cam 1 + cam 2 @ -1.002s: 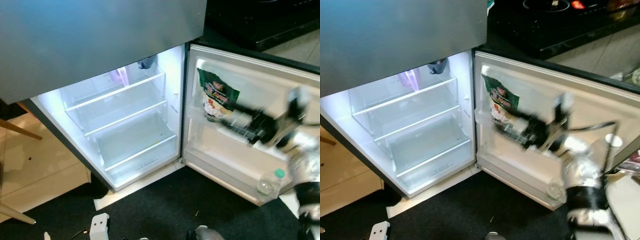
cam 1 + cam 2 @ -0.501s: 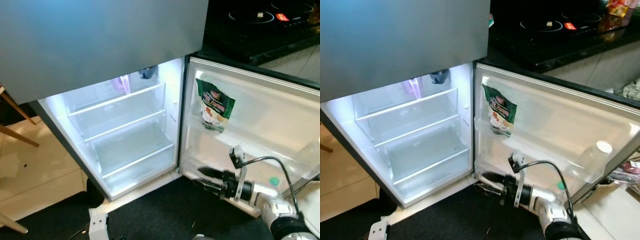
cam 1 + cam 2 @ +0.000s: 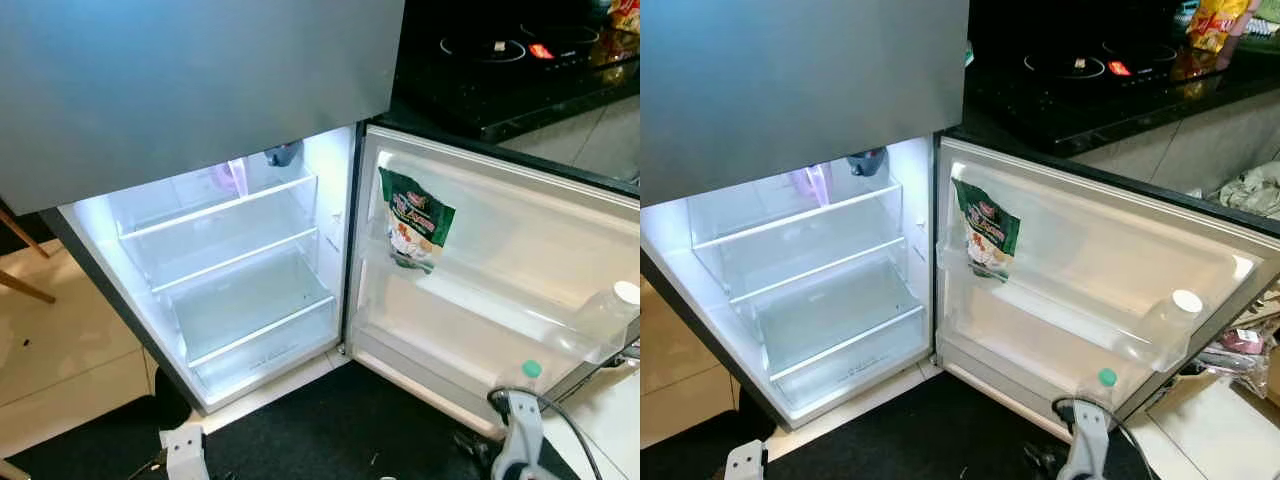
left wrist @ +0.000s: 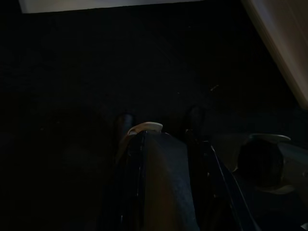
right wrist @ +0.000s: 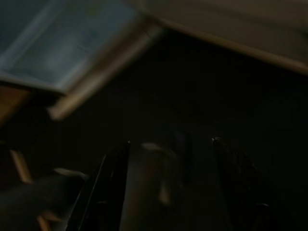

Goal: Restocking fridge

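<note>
We see a grey fridge door [image 3: 190, 80], white lit fridge interior [image 3: 240, 290], green snack bag [image 3: 412, 232] with red and white print, clear bottle [image 3: 1168, 330] with white cap, black floor mat [image 3: 330, 430], beige tiles [image 3: 60, 370].

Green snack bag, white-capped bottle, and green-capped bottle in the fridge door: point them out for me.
green snack bag [image 3: 413, 229], left eye view, middle of its printed front.
white-capped bottle [image 3: 1167, 322], right eye view, on its clear body.
green-capped bottle [image 3: 531, 369], left eye view, on its cap.

Right arm lowered; its wrist [image 3: 515, 440] sits low, cable looped at it. Right tool [image 5: 166, 187] points downward, fingers apart. Left tool [image 4: 159, 144] hangs in shade, fingers apart.
</note>
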### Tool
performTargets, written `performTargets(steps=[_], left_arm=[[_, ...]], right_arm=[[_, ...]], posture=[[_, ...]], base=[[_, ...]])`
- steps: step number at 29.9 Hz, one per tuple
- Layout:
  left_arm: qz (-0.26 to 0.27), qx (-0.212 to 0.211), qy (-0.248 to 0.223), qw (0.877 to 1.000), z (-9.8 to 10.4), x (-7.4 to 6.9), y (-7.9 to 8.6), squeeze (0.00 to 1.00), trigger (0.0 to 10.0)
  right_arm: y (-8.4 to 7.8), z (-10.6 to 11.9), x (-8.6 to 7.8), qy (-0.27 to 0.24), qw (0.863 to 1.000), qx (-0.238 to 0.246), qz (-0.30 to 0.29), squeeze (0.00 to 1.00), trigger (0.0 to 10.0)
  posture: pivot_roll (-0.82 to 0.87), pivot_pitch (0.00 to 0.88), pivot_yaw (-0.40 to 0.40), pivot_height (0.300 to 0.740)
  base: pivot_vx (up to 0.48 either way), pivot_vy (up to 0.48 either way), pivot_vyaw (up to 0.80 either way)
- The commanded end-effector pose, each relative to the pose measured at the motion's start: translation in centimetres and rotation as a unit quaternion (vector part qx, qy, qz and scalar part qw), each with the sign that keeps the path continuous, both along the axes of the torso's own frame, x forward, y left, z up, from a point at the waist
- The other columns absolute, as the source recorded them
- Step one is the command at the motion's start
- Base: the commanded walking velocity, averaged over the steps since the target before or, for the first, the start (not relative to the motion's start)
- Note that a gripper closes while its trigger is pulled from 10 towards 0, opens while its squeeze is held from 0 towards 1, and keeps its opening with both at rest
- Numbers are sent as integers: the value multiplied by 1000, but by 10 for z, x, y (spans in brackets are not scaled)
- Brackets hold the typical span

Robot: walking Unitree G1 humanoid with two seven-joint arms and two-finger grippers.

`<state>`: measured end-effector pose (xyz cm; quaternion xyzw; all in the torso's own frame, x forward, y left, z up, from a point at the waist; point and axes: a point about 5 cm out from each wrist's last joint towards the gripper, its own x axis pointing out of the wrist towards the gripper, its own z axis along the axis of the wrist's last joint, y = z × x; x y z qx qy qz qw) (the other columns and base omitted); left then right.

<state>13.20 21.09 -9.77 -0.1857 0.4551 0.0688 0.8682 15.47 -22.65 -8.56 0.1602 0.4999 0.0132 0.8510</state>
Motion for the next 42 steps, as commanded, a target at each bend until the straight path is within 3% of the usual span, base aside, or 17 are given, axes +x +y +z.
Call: performTargets(steps=[1,4,5,7,9,10,12,15,20,28,33,36,38,42], left_arm=[[-1,6,13,1000,-1,-5,3,0,10000],[-29,22,24,999,-2,-7,4,0,10000],[-29,22,24,999,-2,-7,4,0,10000],[-90,50,37,994,-3,-8,0,0,10000],[-117,66,41,990,-4,-7,-2,0,10000],[-155,104,52,981,-4,-8,-2,0,10000],[-177,148,68,971,-6,-10,-1,0,10000],[-190,150,76,967,-8,-14,-8,0,10000],[-198,139,80,967,-10,-19,-13,0,10000],[-204,150,88,963,-11,-24,-7,0,10000],[-226,156,99,957,-12,-29,-8,0,10000],[-186,137,89,969,-12,-26,-8,0,10000],[-207,148,86,963,-11,-24,-8,0,10000],[-195,145,87,966,-11,-24,-7,0,10000]], right_arm=[[-5,-1,-4,11,999,-30,4,0,10000],[-10,-9,-21,69,975,-162,133,0,10000],[-10,-9,-21,69,975,-162,133,0,10000],[-9,-11,-24,78,964,-188,171,0,10000],[-8,-11,-23,79,963,-192,174,0,10000],[-6,-11,-23,79,959,-198,188,0,10000],[-2,-12,-22,78,948,-211,225,0,10000],[5,-13,-21,77,940,-221,248,0,10000],[7,-14,-20,75,934,-234,258,0,10000],[-10,-11,-23,85,929,-261,250,0,10000],[-17,-14,-36,105,926,-272,241,0,10000],[-14,-16,-41,111,928,-259,243,0,10000],[-13,-15,-39,107,923,-266,256,0,10000],[-12,-15,-38,105,927,-262,247,0,10000]], posture=[[-43,0,-1,740],[-41,0,9,740],[-41,0,9,740],[-26,0,1,740],[-26,0,1,740],[-26,0,2,740],[-25,0,0,740],[-28,0,-1,740],[-33,0,-2,740],[-47,0,7,740],[-46,0,0,740],[-44,0,1,740],[-39,0,3,740],[-39,0,3,740]], base=[[0,0,0],[0,0,0],[0,0,0],[0,0,0],[0,0,0],[0,0,0],[0,0,0],[0,0,0],[0,0,0],[0,0,0],[0,0,0],[0,0,0],[0,0,0],[0,0,0]])
